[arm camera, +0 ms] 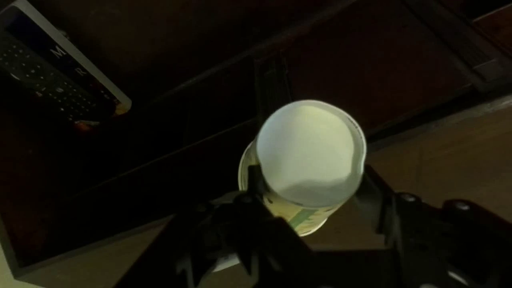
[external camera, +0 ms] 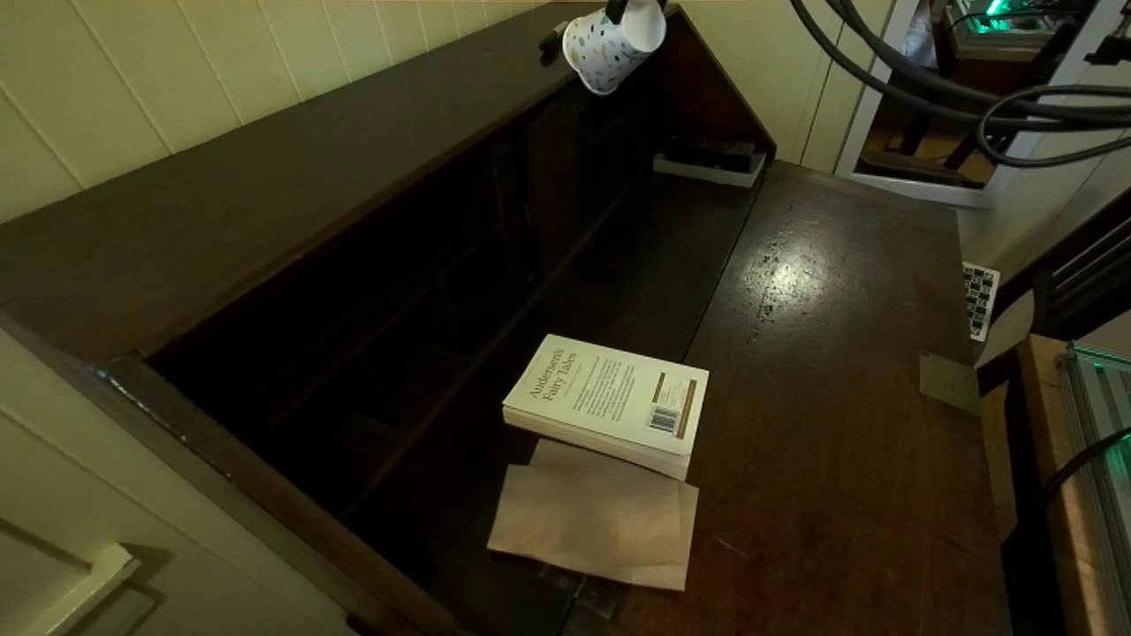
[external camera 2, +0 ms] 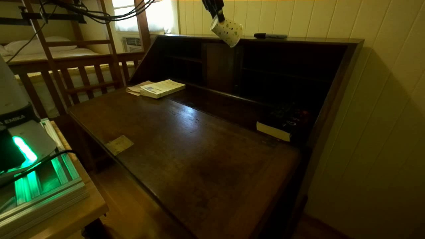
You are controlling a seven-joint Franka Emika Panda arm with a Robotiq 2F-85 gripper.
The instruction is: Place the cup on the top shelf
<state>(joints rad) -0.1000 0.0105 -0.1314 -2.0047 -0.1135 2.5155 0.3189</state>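
At 12 o'clock in both exterior views, a black two-fingered robot gripper (arm camera: 312, 174) clamps a small white tapered cup (external camera: 608, 51) with speckled print, tilted, near the front edge of a long dark-brown wooden top shelf (external camera: 353, 146); whether cup and shelf touch is unclear. At the cup's 3 o'clock in an exterior view, a slim black-and-gray marker (external camera 2: 270, 36) lies on the shelf.
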